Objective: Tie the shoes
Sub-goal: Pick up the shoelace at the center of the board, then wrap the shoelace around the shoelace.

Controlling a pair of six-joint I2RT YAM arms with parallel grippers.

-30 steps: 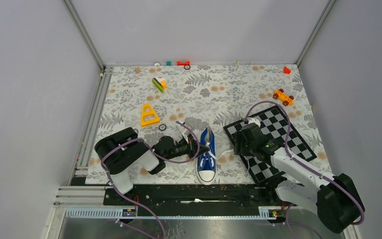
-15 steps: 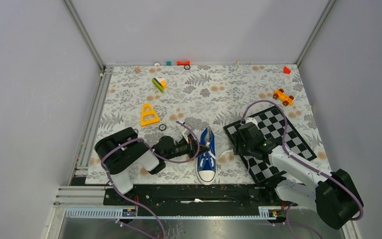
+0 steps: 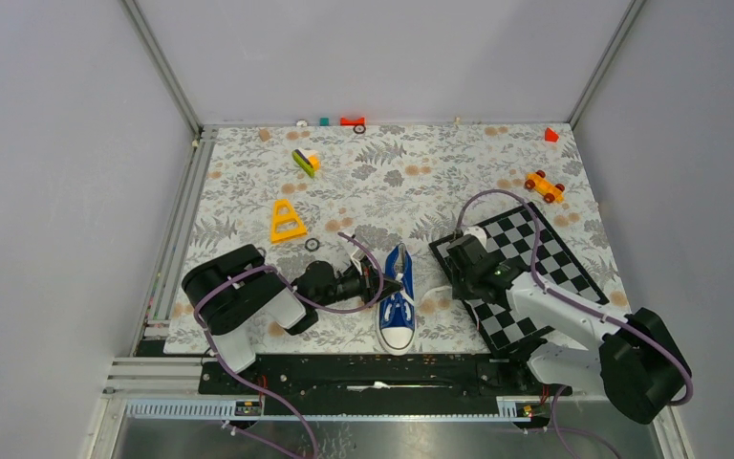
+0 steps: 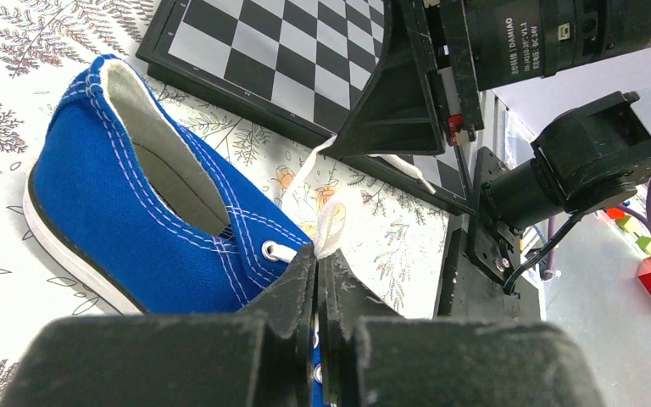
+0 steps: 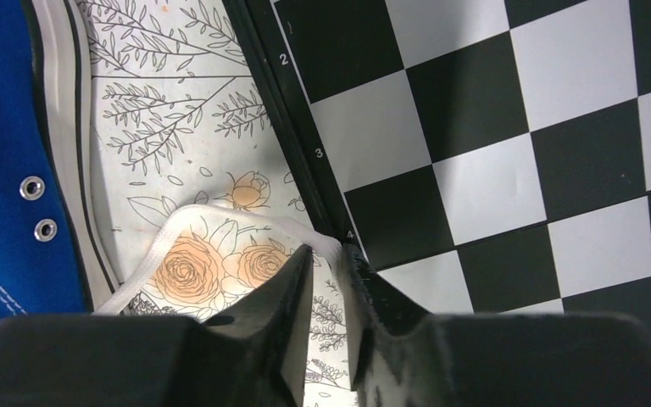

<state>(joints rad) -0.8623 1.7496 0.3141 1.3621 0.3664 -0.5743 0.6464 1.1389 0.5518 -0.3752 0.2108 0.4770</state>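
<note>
The blue sneaker (image 3: pixel 398 304) with white sole and toe cap lies on the floral cloth, toe toward the arms. My left gripper (image 3: pixel 392 284) is at its left side, shut on a white lace (image 4: pixel 332 222) just above the top eyelet; the shoe (image 4: pixel 127 212) fills the left of that view. My right gripper (image 3: pixel 459 282) is right of the shoe at the chessboard's edge. Its fingers (image 5: pixel 301 280) stand nearly together, closing on the other lace (image 5: pixel 220 216) at their tips. That lace loops over the cloth back to the shoe (image 5: pixel 8 153).
A black and white chessboard (image 3: pixel 535 258) lies right of the shoe, under the right arm. A yellow triangle (image 3: pixel 287 222), a green and yellow toy (image 3: pixel 305 161), an orange toy car (image 3: pixel 544 185) and small red blocks (image 3: pixel 352 121) lie farther back.
My right gripper has closed most of the way. The left arm and the shoe have not moved.
</note>
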